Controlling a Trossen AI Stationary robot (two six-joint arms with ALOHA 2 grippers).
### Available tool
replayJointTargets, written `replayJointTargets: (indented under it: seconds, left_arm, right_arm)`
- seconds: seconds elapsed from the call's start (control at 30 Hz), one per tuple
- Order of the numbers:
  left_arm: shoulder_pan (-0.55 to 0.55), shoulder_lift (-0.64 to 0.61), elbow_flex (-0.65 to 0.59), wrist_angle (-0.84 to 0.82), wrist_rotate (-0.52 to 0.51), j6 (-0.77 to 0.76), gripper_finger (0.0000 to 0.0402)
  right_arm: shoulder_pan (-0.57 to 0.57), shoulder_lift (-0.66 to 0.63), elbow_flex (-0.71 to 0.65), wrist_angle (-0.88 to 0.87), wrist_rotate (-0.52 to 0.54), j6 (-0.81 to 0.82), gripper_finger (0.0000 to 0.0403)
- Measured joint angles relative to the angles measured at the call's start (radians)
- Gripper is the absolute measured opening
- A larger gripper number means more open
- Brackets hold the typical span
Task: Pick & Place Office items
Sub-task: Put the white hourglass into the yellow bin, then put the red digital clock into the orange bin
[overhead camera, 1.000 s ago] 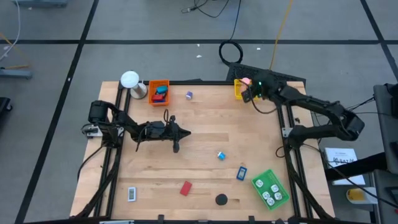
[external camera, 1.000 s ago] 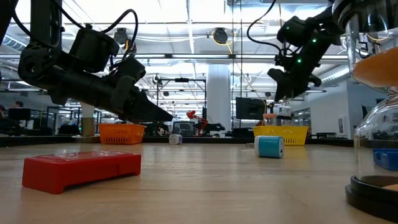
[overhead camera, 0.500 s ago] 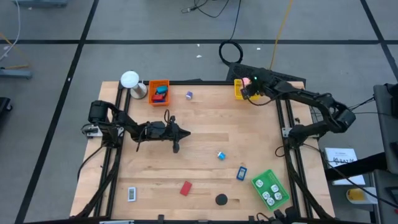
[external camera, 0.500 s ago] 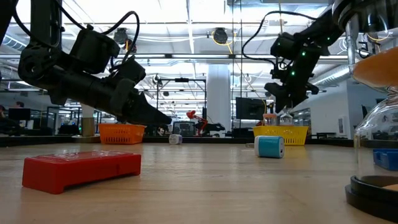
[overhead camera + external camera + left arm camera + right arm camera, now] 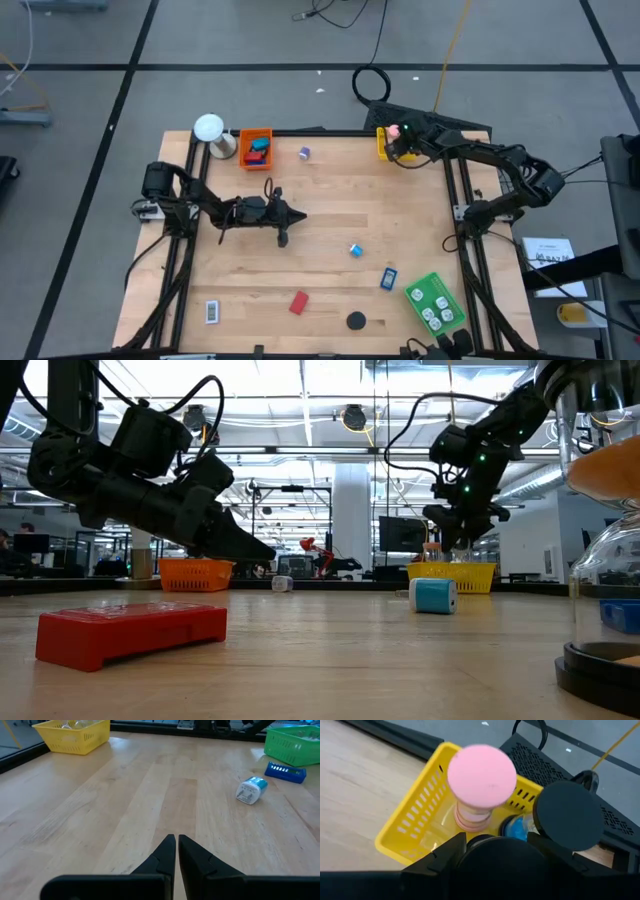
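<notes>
Right gripper (image 5: 398, 139) over the yellow tray (image 5: 415, 827) at the tabletop's far right corner, pink roll (image 5: 481, 782) standing between its open fingers: looks light, rigid, grip by the flat ends; left gripper (image 5: 176, 851) clenched, idle mid-table.

I am getting even, bright light across the wooden tabletop (image 5: 330, 210) from overhead, with only soft, short shadows lying under the arms. From table height, rows of ceiling lights are glaring white behind the dark arms, which are reading almost as silhouettes. The red block (image 5: 130, 632) up close is looking soft, and a glass object (image 5: 605, 540) at the edge is blurring and bending the background. The pink cap (image 5: 481, 774) is appearing fuzzy.
</notes>
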Motion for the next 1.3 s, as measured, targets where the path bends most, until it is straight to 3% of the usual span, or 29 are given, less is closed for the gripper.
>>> replayJointTargets:
  seconds: [0.3,0.67,0.83,1.0,1.13,1.3]
  left_arm:
    - [0.0,0.0,0.0,0.0,0.0,0.001,0.0021]
    - [0.0,0.0,0.0,0.0,0.0,0.004,0.0021]
    - [0.0,0.0,0.0,0.0,-0.001,0.003,0.0021]
    - [0.0,0.0,0.0,0.001,-0.024,-0.01,0.0021]
    - [0.006,0.0,0.024,0.001,-0.084,-0.016,0.0021]
    - [0.052,-0.007,0.067,-0.002,-0.087,-0.031,0.0021]
  right_arm:
    - [0.0,0.0,0.0,0.011,0.001,0.001,0.0242]
    - [0.002,-0.075,0.0,0.015,0.034,-0.054,0.0235]
    - [0.018,-0.2,0.0,-0.047,0.029,-0.057,0.0201]
    - [0.095,-0.306,-0.024,-0.1,0.029,-0.053,0.0139]
    - [0.182,-0.357,-0.118,-0.004,0.025,-0.052,0.0079]
    - [0.257,-0.373,-0.245,0.187,0.023,-0.046,0.0014]
